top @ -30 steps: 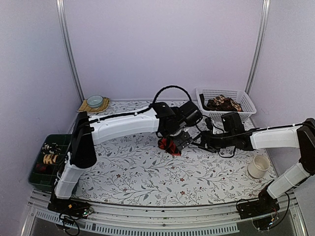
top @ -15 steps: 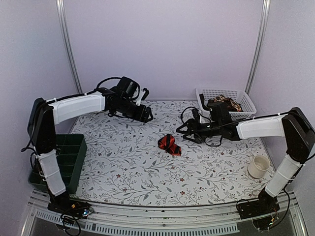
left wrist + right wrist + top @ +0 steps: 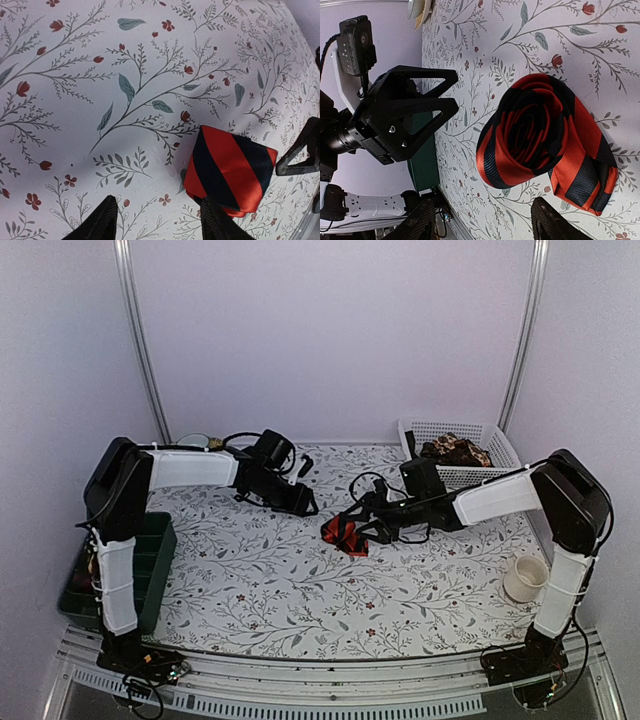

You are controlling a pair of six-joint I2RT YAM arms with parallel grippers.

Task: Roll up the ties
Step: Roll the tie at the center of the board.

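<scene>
Sitting loosely coiled on the floral-print tablecloth (image 3: pixel 250 590): red-and-black striped fabric tie (image 3: pixel 345 535), tail end sticking out. Right gripper (image 3: pixel 485 225) just beside it, fingers apart, empty, likely lined up to tidy the roll. Left gripper (image 3: pixel 160 222) near, also parted, holding nothing, moving in toward the tie.

1. The left arm (image 3: pixel 190 468) and the right arm (image 3: pixel 495 502) had smooth white shells over their long sections, with black joints between them.
2. Thin black cables (image 3: pixel 362 480) looped loose near the wrists.
3. The left tool (image 3: pixel 456 89) was matte black; its fingers (image 3: pixel 425 71) were open triangular frames with small screws.
4. The bases (image 3: pixel 140 660) were black, with coloured wires showing.
</scene>
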